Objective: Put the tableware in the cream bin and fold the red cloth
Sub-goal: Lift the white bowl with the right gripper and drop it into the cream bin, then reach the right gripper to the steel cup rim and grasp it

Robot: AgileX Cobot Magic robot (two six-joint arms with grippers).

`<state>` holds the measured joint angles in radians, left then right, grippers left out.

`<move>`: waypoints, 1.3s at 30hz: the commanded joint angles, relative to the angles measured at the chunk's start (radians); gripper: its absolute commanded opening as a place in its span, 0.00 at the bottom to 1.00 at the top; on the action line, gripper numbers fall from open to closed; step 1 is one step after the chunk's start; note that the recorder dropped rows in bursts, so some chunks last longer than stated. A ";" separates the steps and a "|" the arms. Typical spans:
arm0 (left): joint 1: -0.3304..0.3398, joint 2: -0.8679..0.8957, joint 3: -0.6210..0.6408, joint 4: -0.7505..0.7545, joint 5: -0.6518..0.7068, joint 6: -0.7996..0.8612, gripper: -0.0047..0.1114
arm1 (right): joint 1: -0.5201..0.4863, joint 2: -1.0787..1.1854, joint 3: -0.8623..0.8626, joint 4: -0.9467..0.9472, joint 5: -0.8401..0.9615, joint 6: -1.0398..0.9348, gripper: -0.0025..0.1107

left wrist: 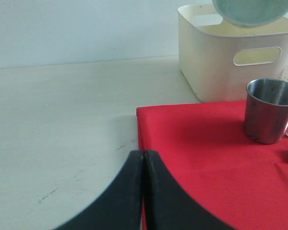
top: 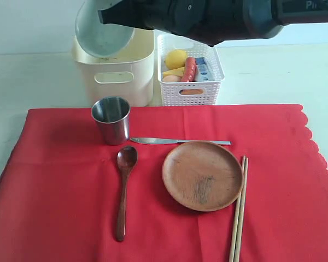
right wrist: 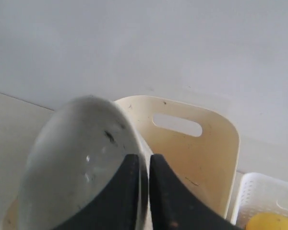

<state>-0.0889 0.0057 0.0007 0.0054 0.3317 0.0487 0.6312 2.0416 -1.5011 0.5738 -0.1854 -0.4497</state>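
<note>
A red cloth (top: 60, 180) covers the near part of a pale table (top: 22, 82); its near edge runs out of the exterior view. On it, from left to right, lie a dark wooden spoon (top: 124, 185), a round brown wooden plate (top: 202, 174) and a pair of light wooden chopsticks (top: 239, 213), whose near ends are cut off. A steel cup (top: 110, 120) stands upright at the far left of the cloth. A silver knife (top: 175, 141) lies crosswise just beyond the plate.

Behind the cloth stands the cream bin (top: 136, 71), and just to its right a white lattice basket (top: 208, 93) holds food that is only partly visible. The right arm (top: 218, 16) fills the top of the exterior view, dark and blurred, and hides its own pincer. The wrist view shows the right gripper (right wrist: 144, 163) pinching the rim of the pale green-white bowl (top: 101, 30), which hangs steeply tilted over the bin's opening, its top cut off.

The left gripper (left wrist: 144, 158) hovers by the cloth's near left corner, fingers pressed together and holding nothing.
</note>
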 commanded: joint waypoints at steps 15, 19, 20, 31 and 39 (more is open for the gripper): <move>0.002 -0.006 -0.001 -0.005 -0.008 0.000 0.06 | -0.026 -0.156 -0.007 -0.028 0.365 -0.127 0.45; 0.002 -0.006 -0.001 -0.005 -0.008 0.000 0.06 | -0.061 -0.245 0.037 -0.043 0.426 -0.124 0.20; 0.002 -0.006 -0.001 -0.005 -0.008 0.000 0.06 | -0.067 -0.270 0.058 -0.044 0.435 -0.124 0.14; 0.002 -0.006 -0.001 -0.005 -0.008 0.000 0.06 | -0.036 -0.373 0.261 -0.055 0.490 -0.133 0.02; 0.002 -0.006 -0.001 -0.005 -0.008 0.000 0.06 | 0.094 -0.209 0.267 -0.058 0.364 -0.129 0.07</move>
<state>-0.0889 0.0057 0.0007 0.0054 0.3317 0.0487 0.6858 1.7759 -1.2377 0.5249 0.2556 -0.5731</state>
